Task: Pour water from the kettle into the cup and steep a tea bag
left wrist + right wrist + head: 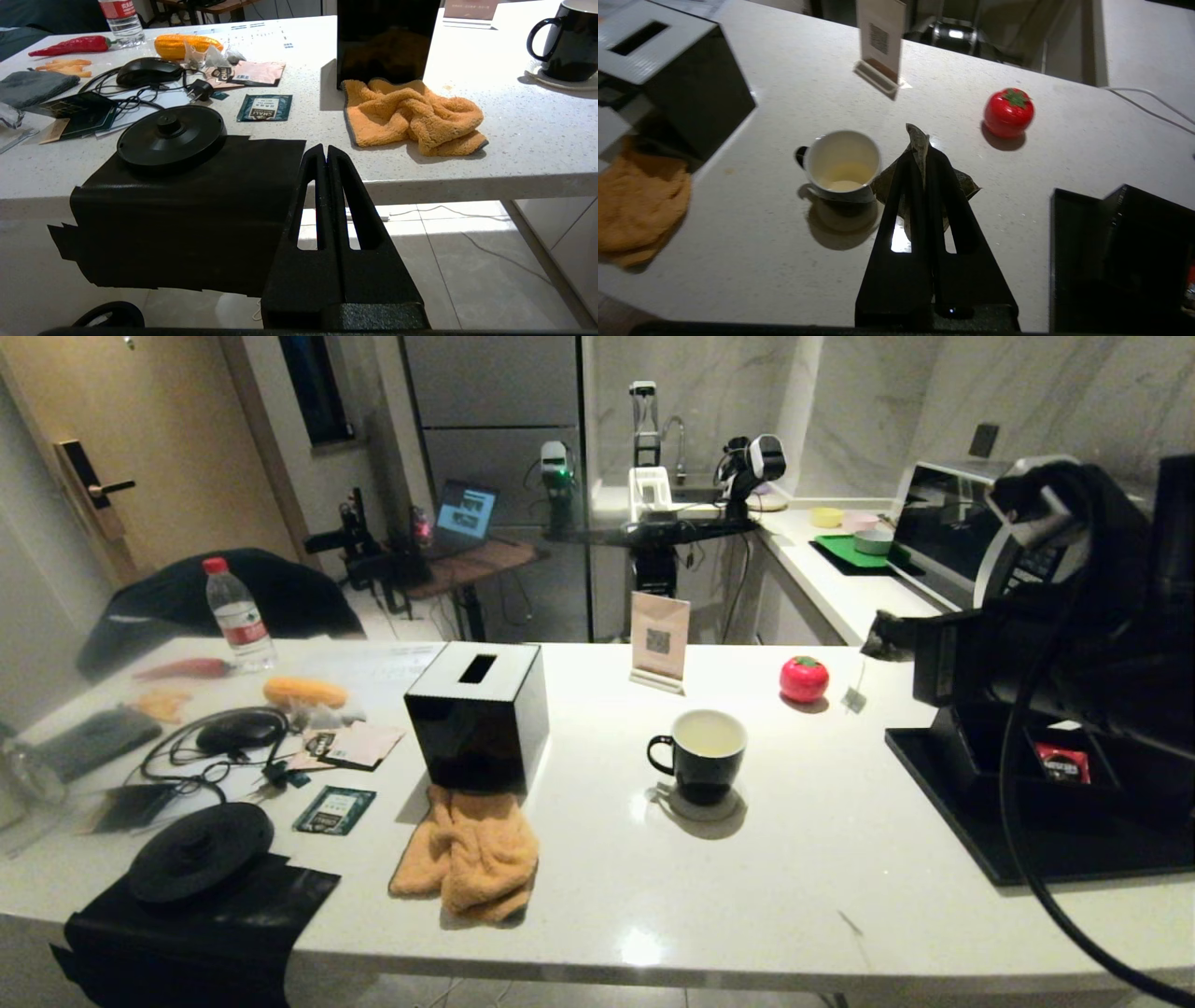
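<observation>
White speckled stone forms the counter (822, 859) we work at, and its near edge runs across the bottom of the head view with tiled floor below. The widest bare stretch lies in front of and to the right of the cup (700, 756), reaching to the near edge.

The black mug stands on a round coaster (702, 805) near the middle of the counter, handle toward our left. Its white inside holds shallow, pale yellowish water (844, 179). To its left sits a black tissue box (478, 717) with a slot in its white top, an orange cloth (471, 859) bunched against its front.

Our right gripper (920, 150) hangs above the counter just right of the mug, its fingers pressed together and pinching the grey-green tea bag (920, 140), whose paper spreads out beneath them. Beyond it a red tomato-shaped object (804, 679) stands apart, and a small upright sign card (659, 641) stands behind the mug.

At the right edge a black compartmented tray (1027, 840) holds a red sachet (1062, 763).

Our left gripper (325, 151) hovers higher than the counter's near edge, fingers pressed together and empty. Before it a round black kettle base (172, 137) sits on a black mat (196, 205) that drapes over the edge.
</observation>
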`<state>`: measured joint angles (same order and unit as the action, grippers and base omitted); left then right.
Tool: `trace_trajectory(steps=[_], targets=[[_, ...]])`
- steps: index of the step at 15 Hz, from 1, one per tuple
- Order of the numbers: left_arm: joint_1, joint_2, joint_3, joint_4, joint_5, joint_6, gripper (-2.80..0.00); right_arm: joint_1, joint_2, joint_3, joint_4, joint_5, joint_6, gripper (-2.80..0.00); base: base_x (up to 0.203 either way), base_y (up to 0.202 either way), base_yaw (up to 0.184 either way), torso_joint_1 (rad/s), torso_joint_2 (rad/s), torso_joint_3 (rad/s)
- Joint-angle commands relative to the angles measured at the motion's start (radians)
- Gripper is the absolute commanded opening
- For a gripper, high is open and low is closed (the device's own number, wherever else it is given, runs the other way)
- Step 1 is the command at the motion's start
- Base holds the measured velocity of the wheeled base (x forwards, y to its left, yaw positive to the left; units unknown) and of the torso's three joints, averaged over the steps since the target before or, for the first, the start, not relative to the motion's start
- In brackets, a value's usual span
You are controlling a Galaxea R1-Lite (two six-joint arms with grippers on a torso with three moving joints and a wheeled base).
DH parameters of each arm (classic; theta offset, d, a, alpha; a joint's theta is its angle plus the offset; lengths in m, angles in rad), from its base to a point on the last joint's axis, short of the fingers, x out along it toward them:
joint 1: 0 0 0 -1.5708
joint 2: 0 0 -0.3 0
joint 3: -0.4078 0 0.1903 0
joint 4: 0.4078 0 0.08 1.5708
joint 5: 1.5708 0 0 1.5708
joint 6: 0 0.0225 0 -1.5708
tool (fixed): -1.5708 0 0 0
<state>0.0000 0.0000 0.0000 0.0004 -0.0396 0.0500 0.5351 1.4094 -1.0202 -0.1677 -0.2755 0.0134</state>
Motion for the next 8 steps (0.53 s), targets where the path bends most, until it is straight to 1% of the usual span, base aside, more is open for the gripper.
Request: trace_trajectory(steps=[1,4,6,8], targets=[[0.000,0.000,0.000,0.000,0.000,0.001,-2.80,0.061,-0.020,0.000,-0.006,0.001,-0.001,-2.80,0.000,0.000,0.000,0.000,0.00,0.000],[0.000,0.000,0.000,0.000,0.000,0.001,-2.80,0.138,-0.018,0.002,-0.052,-0.003,-0.009,-2.80,0.000,0.000,0.000,0.000,0.00,0.000],[0.000,0.000,0.000,0.000,0.000,-0.004,-2.80,0.162,-0.020,0.003,-0.053,-0.001,-0.043,-2.80,0.000,0.000,0.000,0.000,0.00,0.000],[0.001,0.000,0.000,0.000,0.000,-0.004,-2.80,0.181,-0.017,0.001,-0.053,0.001,-0.050,-2.80,0.000,0.000,0.000,0.000,0.00,0.000]])
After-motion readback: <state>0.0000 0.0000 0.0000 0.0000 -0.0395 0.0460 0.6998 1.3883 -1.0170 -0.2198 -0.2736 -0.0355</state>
